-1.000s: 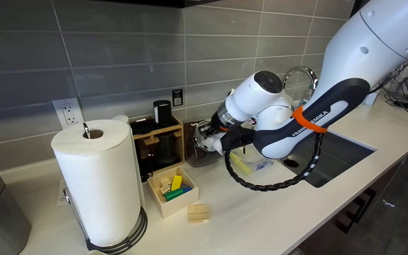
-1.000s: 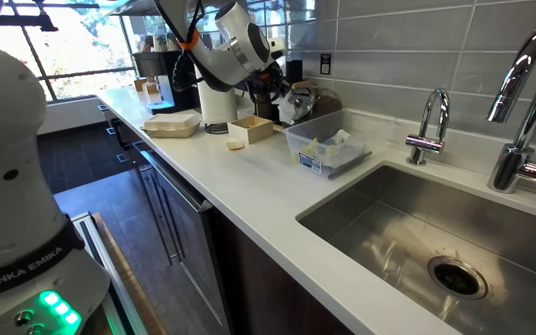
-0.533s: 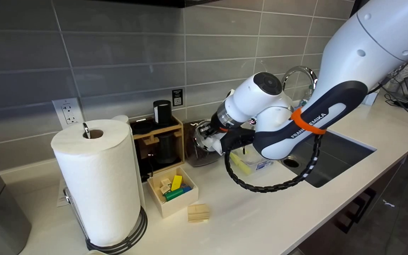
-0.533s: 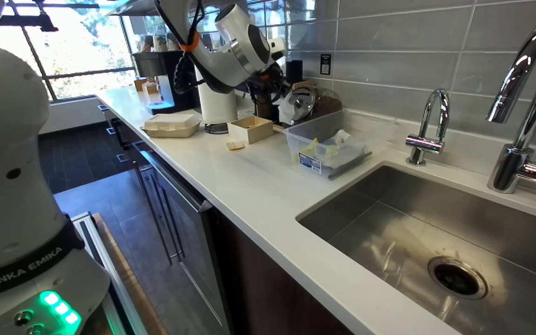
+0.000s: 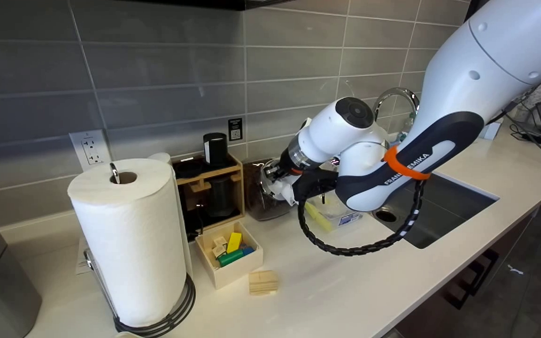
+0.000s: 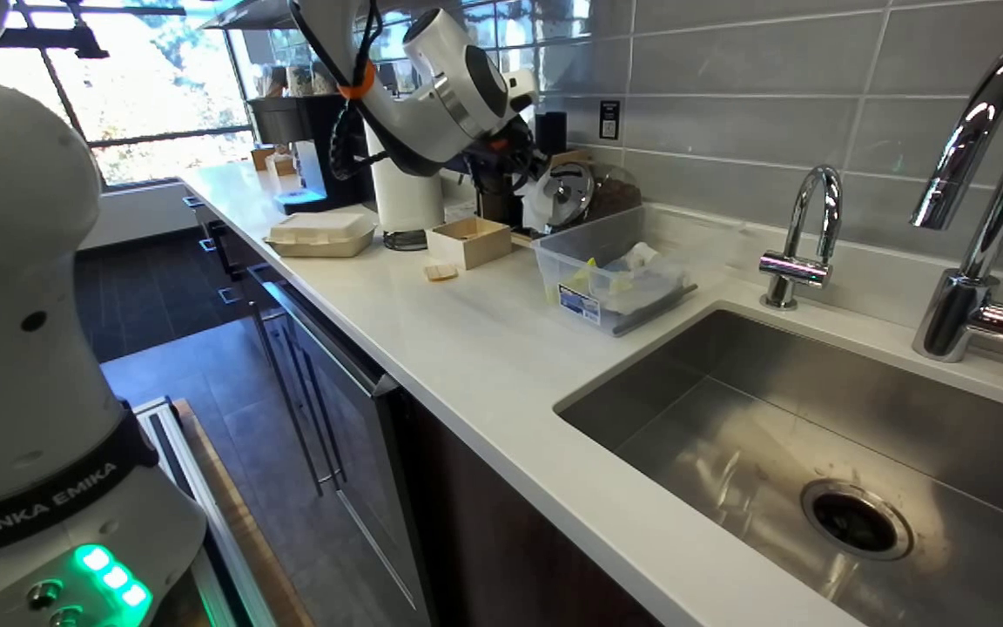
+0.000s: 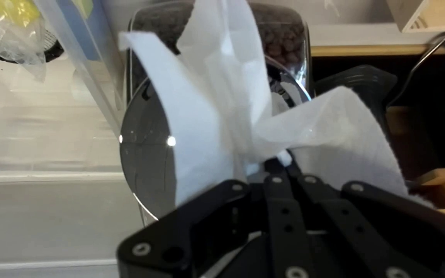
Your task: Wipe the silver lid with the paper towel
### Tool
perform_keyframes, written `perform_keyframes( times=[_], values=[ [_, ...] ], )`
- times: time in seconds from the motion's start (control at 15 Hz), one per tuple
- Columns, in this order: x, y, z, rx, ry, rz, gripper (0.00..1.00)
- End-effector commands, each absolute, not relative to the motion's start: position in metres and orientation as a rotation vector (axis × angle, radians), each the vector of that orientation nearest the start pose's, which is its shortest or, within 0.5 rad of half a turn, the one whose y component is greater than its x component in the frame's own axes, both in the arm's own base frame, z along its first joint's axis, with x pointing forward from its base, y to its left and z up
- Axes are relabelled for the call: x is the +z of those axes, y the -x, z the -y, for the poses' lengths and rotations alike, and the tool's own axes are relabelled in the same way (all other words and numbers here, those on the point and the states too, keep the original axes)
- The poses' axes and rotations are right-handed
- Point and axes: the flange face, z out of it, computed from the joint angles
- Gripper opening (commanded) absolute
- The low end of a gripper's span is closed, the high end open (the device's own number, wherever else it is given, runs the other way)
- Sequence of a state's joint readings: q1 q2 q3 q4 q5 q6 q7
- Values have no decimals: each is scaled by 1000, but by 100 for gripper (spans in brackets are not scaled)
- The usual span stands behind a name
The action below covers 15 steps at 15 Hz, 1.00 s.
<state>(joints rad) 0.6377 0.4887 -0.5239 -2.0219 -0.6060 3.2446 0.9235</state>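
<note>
Silver lid [image 7: 145, 154]: set over the mouth of the glass jar [image 7: 284, 42], its dome turned toward my fingertips; round, so no long axis to line up.
Gripper [image 7: 279, 166]: just in front of the jar's mouth, fingers drawn together on the paper towel [image 7: 199, 116]; I run only one arm [image 5: 463, 89], so no nearer hand to choose.
Paper towel: bunched at the pinch, loose flaps spread between the gripper and the dome; whether it presses on the chrome I can't tell from here.
Clear tub [image 6: 561, 270]: just beside the jar; bare dome shows on that side in my wrist view.
Fingertips to dome: lid straight ahead, its middle seemingly a little to the jar's tub side, so I judge a gentle push in and a sweep that way would do it.
</note>
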Motion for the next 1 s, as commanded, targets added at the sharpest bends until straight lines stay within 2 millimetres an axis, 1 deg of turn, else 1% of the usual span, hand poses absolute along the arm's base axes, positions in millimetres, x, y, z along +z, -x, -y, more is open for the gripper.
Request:
perform_keyframes(
  times=[0.0, 0.4, 0.53, 0.73, 0.93],
  values=[
    [291, -621, -160, -1172, 2873, -46, 0],
    [279, -618, -166, -1133, 2885, -43, 0],
    [277, -616, -165, -1104, 2901, -73, 0],
    [274, -614, -158, -1076, 2921, -122, 0],
    [271, -609, -146, -1040, 2957, -186, 0]
  ],
)
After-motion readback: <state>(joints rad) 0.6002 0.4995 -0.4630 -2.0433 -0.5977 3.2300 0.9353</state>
